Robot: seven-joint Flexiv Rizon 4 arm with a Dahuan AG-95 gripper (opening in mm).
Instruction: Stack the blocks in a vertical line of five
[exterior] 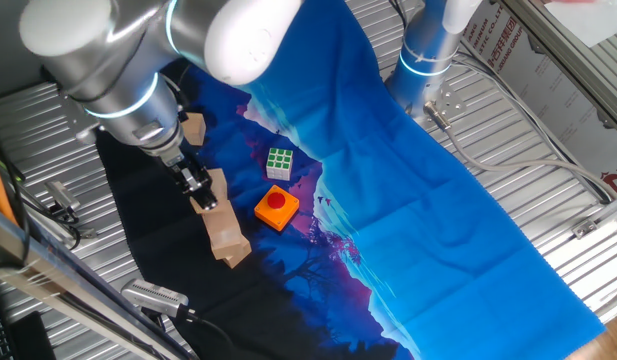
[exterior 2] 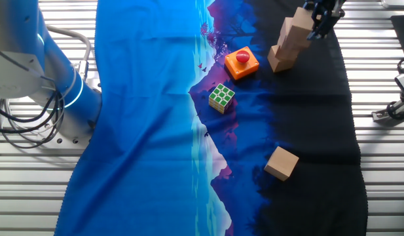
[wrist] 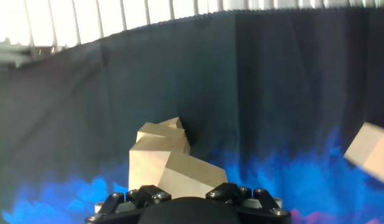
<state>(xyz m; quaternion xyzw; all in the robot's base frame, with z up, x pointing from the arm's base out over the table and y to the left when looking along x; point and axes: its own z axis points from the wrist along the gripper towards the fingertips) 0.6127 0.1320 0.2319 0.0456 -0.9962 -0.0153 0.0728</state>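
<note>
A leaning stack of tan wooden blocks (exterior: 223, 228) stands on the dark end of the cloth; it also shows in the other fixed view (exterior 2: 289, 40) and the hand view (wrist: 155, 154). My gripper (exterior: 200, 192) is at the stack's top, and its jaws stand open just above the top block (wrist: 192, 176), not gripping it. The top block sits twisted relative to the ones under it. One loose block (exterior 2: 281, 163) lies apart on the cloth; it also shows behind the arm (exterior: 193, 128) and at the right edge of the hand view (wrist: 369, 152).
A green-and-white puzzle cube (exterior: 280, 163) and a flat orange block with a red button (exterior: 276, 208) lie on the cloth just right of the stack. The blue cloth (exterior: 438, 200) covers the slatted metal table. A second arm's base (exterior: 428, 50) stands at the back.
</note>
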